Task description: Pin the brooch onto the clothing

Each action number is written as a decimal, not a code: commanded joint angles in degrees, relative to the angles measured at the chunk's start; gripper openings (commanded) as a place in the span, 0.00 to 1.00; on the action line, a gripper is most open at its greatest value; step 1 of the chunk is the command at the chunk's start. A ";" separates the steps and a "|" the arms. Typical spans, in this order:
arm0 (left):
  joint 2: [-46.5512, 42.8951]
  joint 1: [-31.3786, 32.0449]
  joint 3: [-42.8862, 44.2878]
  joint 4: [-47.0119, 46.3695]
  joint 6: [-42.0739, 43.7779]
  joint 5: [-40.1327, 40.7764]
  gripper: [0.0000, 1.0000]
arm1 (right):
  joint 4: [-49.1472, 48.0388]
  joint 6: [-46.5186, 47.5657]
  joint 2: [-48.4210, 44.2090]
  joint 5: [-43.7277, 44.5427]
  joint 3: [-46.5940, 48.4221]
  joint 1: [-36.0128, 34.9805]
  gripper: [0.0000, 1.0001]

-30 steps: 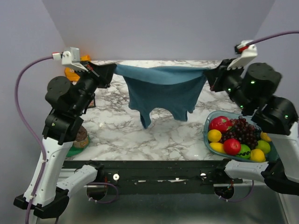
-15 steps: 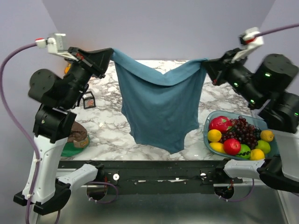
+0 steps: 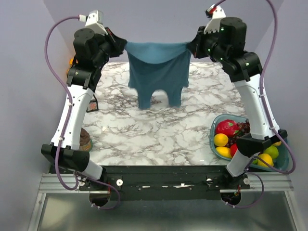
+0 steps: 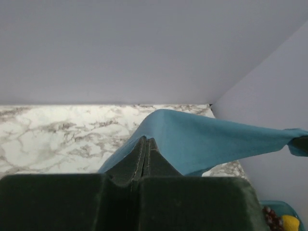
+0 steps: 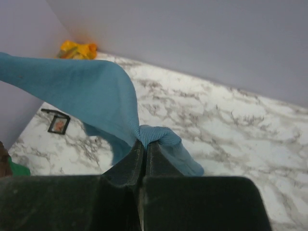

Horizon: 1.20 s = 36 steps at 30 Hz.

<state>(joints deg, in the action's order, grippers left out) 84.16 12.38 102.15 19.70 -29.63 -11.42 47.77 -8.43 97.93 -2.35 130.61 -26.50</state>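
The clothing (image 3: 159, 72), a teal-blue top, hangs stretched between my two grippers high over the back of the table. My left gripper (image 3: 124, 46) is shut on its left upper corner; in the left wrist view the fabric (image 4: 207, 142) runs off to the right from the closed left gripper (image 4: 146, 139). My right gripper (image 3: 189, 47) is shut on the right upper corner. In the right wrist view a bunched fold sits at the right gripper (image 5: 144, 143) and the cloth (image 5: 82, 82) stretches away left. The brooch is hidden from me.
A small black-framed picture (image 5: 58, 124) lies on the marble at the left, beside my left arm (image 3: 92, 103). An orange-yellow object (image 5: 77, 49) sits in the back left corner. A bowl (image 3: 284, 166) with fruit stands front right, a brown and green item (image 3: 84, 140) front left.
Both arms have sunk a little and swung towards the back wall, carrying the top with them. The garment now hangs farther back, pulled more taut along its upper edge.
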 commanded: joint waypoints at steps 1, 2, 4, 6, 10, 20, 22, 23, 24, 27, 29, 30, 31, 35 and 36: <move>-0.05 -0.52 12.10 -1.51 3.25 -5.63 0.00 | -0.92 3.50 -2.30 -3.63 6.27 0.13 0.01; -0.40 -0.52 11.94 -1.42 3.35 -6.33 0.00 | -1.53 3.76 -4.83 -3.45 3.54 0.13 0.01; -2.85 -0.52 7.04 -2.03 3.35 -6.77 0.00 | -4.43 3.94 -8.09 -2.57 -4.35 0.13 0.01; -7.14 -0.52 -3.11 -4.23 2.82 -6.51 0.00 | -6.80 3.51 -13.36 -1.52 -18.40 0.13 0.01; -15.06 0.18 -25.72 -7.66 -2.18 -6.77 0.00 | -9.09 -2.71 -21.63 -0.73 -43.37 0.13 0.01; -42.83 5.98 -71.73 -2.68 -17.74 3.68 0.80 | -11.56 -21.01 -37.01 -3.71 -90.25 -5.57 0.62; -48.55 5.99 -71.92 0.23 -17.22 5.70 0.94 | -10.68 -22.07 -39.91 -3.80 -91.05 -7.24 0.85; -49.78 5.99 -71.30 2.42 -15.57 6.66 0.96 | -10.42 -22.16 -42.36 -3.89 -91.06 -7.42 0.87; -50.49 5.99 -68.95 3.49 -14.33 6.50 0.96 | -9.81 -22.16 -43.34 -3.54 -90.71 -7.42 0.88; -47.88 5.99 -62.72 7.18 -8.71 4.66 0.98 | -8.75 -21.81 -44.58 -3.01 -88.51 -7.51 0.89; -45.33 5.99 -59.62 9.11 -4.16 2.82 0.99 | -9.18 -21.72 -44.14 -3.19 -87.72 -7.77 0.89; -42.88 5.99 -56.56 9.91 -2.56 1.76 0.99 | -9.97 -21.72 -43.71 -3.36 -87.02 -8.47 0.88; -41.63 5.99 -55.05 10.79 -0.54 1.49 0.99 | -10.41 -21.98 -43.44 -3.45 -86.66 -8.91 0.88; -36.62 5.46 -48.37 14.83 6.59 4.91 0.99 | -11.82 -23.04 -42.38 -1.96 -84.56 -12.34 0.88; -35.92 5.20 -46.53 15.01 7.73 5.26 0.99 | -12.34 -23.13 -42.38 -1.78 -84.20 -13.22 0.88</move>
<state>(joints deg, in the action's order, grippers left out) 44.88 18.13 50.15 28.95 -31.24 -8.23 38.00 -30.06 55.07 -5.34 43.57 -37.06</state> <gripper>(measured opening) 0.988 0.885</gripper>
